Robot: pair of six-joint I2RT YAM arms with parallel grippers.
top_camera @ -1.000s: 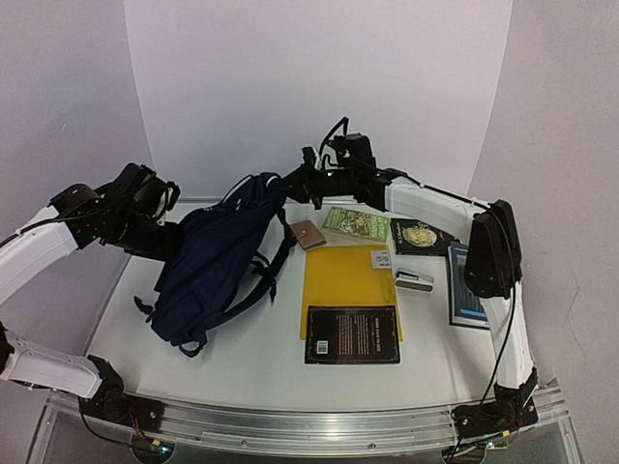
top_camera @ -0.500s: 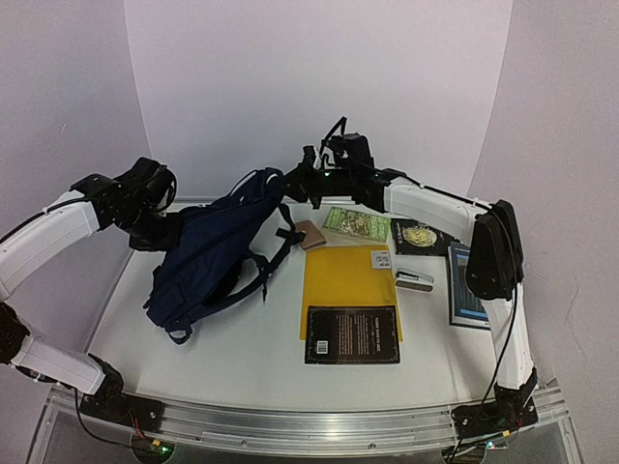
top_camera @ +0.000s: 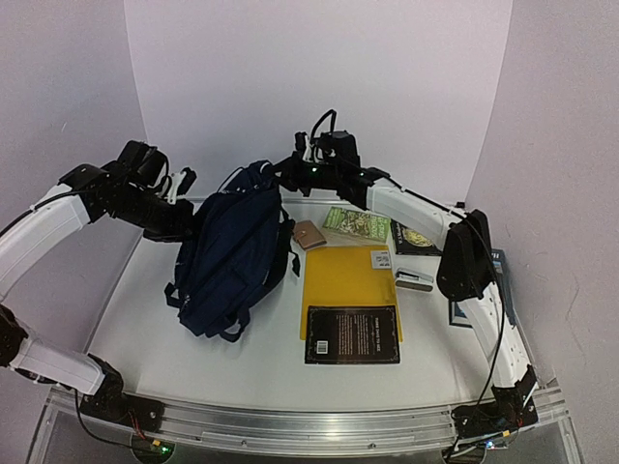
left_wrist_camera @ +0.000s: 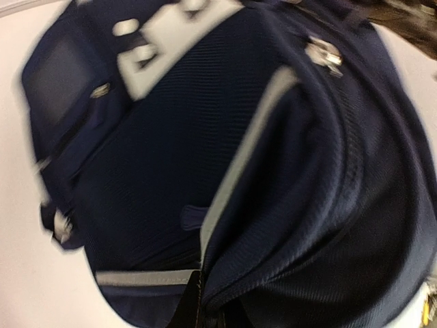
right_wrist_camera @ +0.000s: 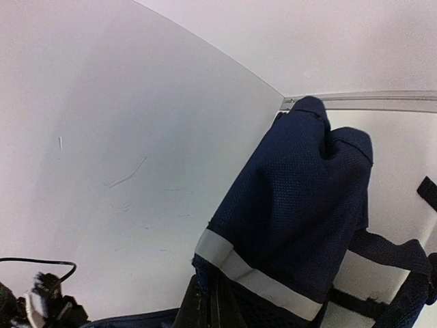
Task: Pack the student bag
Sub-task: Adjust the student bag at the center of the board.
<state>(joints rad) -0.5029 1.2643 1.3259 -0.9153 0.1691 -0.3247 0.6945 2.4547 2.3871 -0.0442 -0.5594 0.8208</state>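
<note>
The student bag hangs over the far-left part of the bench, held up between both arms, its top near the far edge and its bottom lowest toward the near-left side. Whether that bottom touches the bench cannot be told. Bare white surface lies between the bag and the near and left edges. Just right of the bag, a brown wallet and a yellow folder sit close to its hanging black straps. A black book lies across the folder's near end. A green booklet lies toward the far edge and a stapler toward the right edge.

The bag is navy fabric with a grey stripe and a white patch with two slots. The left wrist view is blurred.

The left tool is clenched on fabric at the bag's left side. The right tool is clenched on the bag's top, the fabric draping from its fingers.

A second ago the bag slumped low and slanted toward the left edge. Now it is raised, hangs more upright, and sits nearer the bench's middle. The right arm's elbow has swung inward from the right edge, and the left tool has climbed toward the far edge.
</note>
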